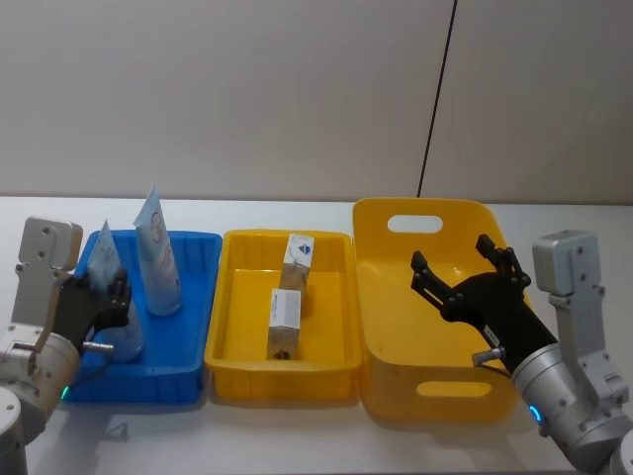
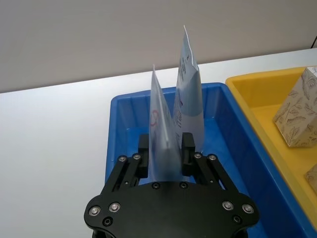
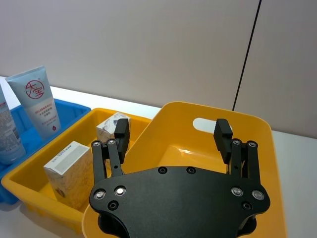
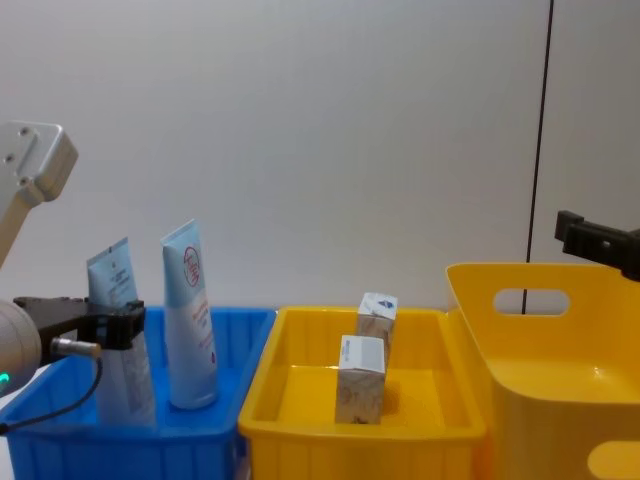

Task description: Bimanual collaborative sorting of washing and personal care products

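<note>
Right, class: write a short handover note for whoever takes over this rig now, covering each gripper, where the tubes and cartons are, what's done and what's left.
Left gripper: closing on the first tube, upright in the blue bin.
Right gripper: open, holding nothing, over the large yellow basket.
Done: second tube stands in the blue bin; far carton and near carton stand in the yellow tray.
Left: probably grip the first tube and lift it out.

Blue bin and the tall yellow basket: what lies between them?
Head view: a shallow yellow tray holding two beige cartons sits between them.
</note>
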`<state>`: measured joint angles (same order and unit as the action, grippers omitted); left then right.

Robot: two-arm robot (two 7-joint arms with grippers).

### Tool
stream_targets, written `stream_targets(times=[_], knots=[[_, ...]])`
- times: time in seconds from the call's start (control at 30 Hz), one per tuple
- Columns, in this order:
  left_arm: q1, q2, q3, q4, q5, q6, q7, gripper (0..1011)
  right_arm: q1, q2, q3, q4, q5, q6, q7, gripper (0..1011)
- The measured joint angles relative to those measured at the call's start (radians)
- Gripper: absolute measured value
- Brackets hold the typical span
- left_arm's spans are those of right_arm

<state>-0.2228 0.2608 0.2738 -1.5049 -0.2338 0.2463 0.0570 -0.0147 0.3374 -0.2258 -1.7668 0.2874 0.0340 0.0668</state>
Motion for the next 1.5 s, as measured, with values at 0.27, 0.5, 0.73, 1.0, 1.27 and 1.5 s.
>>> stream_targets(times=[0.27, 0.5, 0.73, 1.0, 1.27, 1.5], knots=[[-0.001, -0.001, -0.001, 0.002, 0.001, 0.001, 0.001, 237, 0.000, 0.000, 0.000, 0.000, 0.000, 0.000, 0.000, 1002], [-0.002, -0.001, -0.001, 0.003, 0.003, 0.002, -0.001, 208, 0.000, 0.000, 0.000, 0.000, 0.000, 0.000, 0.000, 1002], [-0.016, 0.014, 0.009, 0.002, 0.012, 0.002, -0.030, 208, 0.000, 0.000, 0.000, 0.000, 0.000, 0.000, 0.000, 1002], [-0.044, 0.057, 0.026, -0.031, 0.036, 0.012, -0.085, 208, 0.000, 0.000, 0.000, 0.000, 0.000, 0.000, 0.000, 1002], [-0.069, 0.120, 0.033, -0.095, 0.063, 0.042, -0.143, 208, 0.000, 0.000, 0.000, 0.000, 0.000, 0.000, 0.000, 1002], [-0.073, 0.182, 0.025, -0.166, 0.079, 0.081, -0.191, 208, 0.000, 0.000, 0.000, 0.000, 0.000, 0.000, 0.000, 1002]])
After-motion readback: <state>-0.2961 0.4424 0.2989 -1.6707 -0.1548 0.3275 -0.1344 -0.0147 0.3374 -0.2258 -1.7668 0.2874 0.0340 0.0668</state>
